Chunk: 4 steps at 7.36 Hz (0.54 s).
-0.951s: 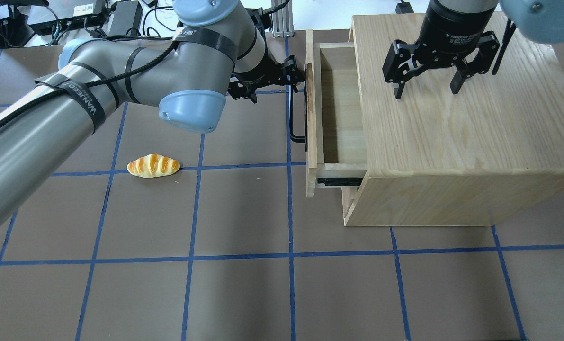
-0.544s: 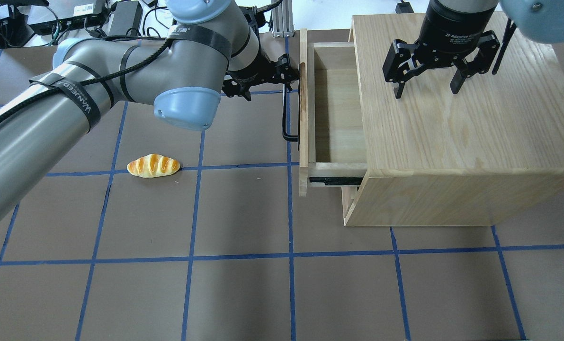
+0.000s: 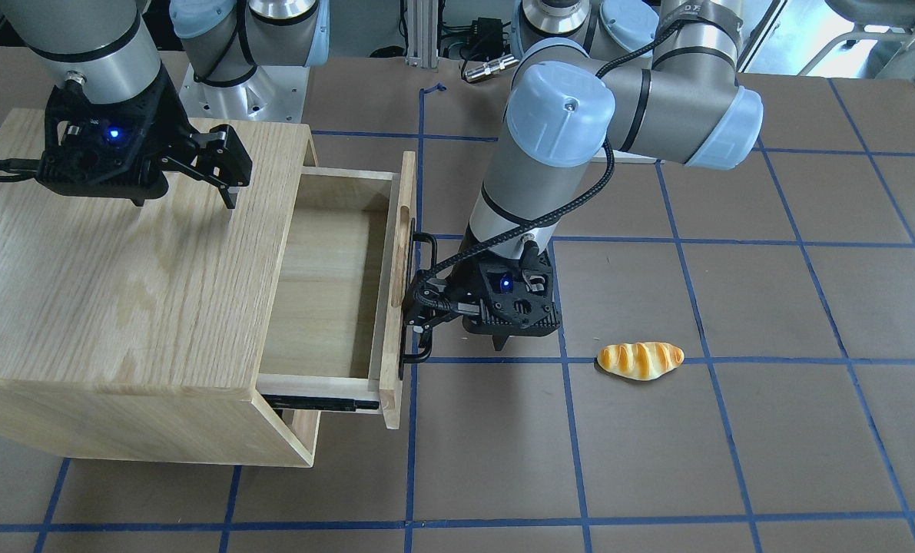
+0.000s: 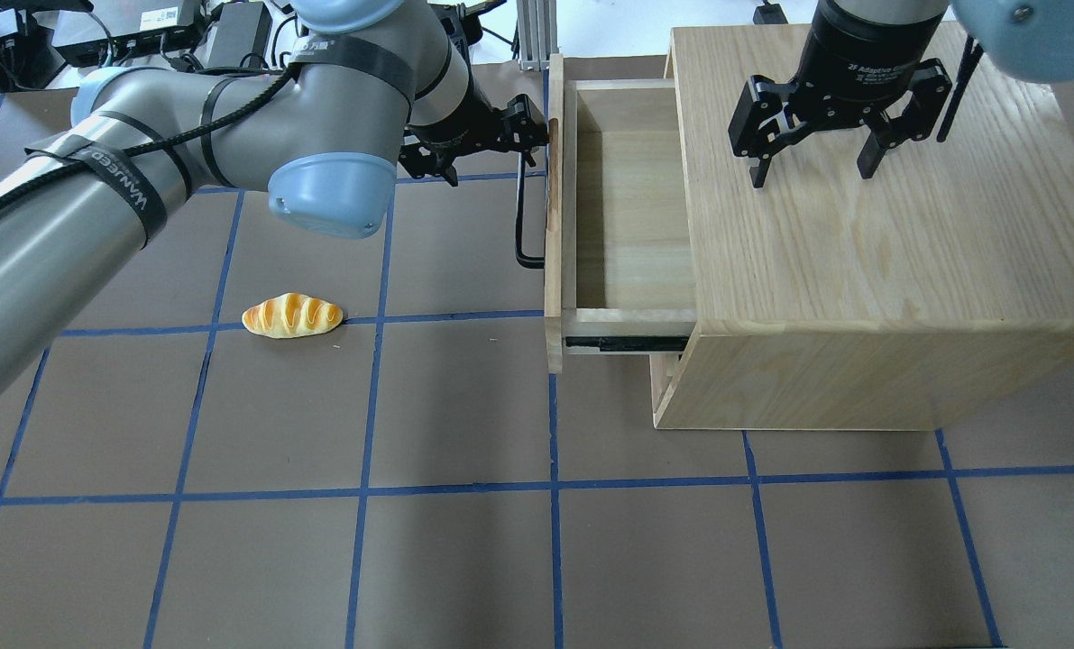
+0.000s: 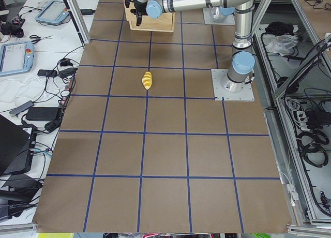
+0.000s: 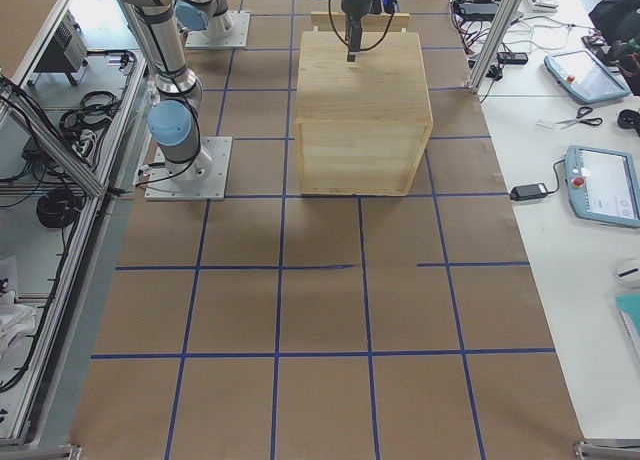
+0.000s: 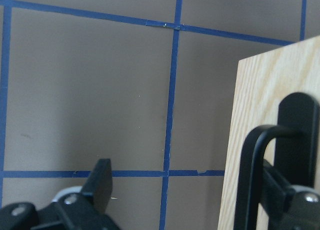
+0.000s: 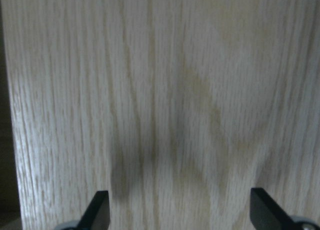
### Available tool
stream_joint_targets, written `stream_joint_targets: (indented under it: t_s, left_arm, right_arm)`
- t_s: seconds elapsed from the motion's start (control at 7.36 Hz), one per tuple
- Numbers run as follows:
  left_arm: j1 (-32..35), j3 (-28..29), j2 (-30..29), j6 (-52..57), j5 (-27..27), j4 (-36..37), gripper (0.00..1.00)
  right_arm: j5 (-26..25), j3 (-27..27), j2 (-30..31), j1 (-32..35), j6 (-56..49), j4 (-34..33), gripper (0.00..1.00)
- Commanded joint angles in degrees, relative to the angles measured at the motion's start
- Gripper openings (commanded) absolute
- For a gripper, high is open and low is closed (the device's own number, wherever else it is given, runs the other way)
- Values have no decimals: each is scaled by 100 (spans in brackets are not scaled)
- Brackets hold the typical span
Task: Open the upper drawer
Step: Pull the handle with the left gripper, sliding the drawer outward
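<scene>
The upper drawer (image 4: 631,216) of the oak cabinet (image 4: 861,252) stands pulled out to the left, empty inside, its black side rail showing. Its front panel (image 3: 396,292) carries a black bar handle (image 4: 520,216). My left gripper (image 4: 527,131) is at the far end of that handle. In the left wrist view its fingers (image 7: 100,185) are spread wide, with one finger hooked behind the handle (image 7: 255,165) against the panel. My right gripper (image 4: 812,171) is open and empty, hovering just above the cabinet top (image 8: 165,90).
A toy bread loaf (image 4: 292,315) lies on the brown table left of the drawer, also seen in the front view (image 3: 640,360). The cabinet (image 3: 119,292) fills the table's right rear. Cables and electronics sit beyond the far edge.
The left gripper has moved left with the handle, and the upper drawer has slid further out of the cabinet. The right gripper and the bread have not moved.
</scene>
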State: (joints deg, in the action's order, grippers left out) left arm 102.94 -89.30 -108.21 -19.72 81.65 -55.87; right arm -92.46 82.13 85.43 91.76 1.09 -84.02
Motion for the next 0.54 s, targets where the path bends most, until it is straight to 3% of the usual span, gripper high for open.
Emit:
stream_joint_targets:
  t_s: [0.0, 0.41]
  left_arm:
    - [-124, -17, 10, 109, 0, -63, 100]
    - [-186, 9, 36, 266, -9, -126, 100]
  right_arm:
    - [0, -4, 0, 0, 5, 0, 100]
    - [0, 4, 0, 0, 5, 0, 100]
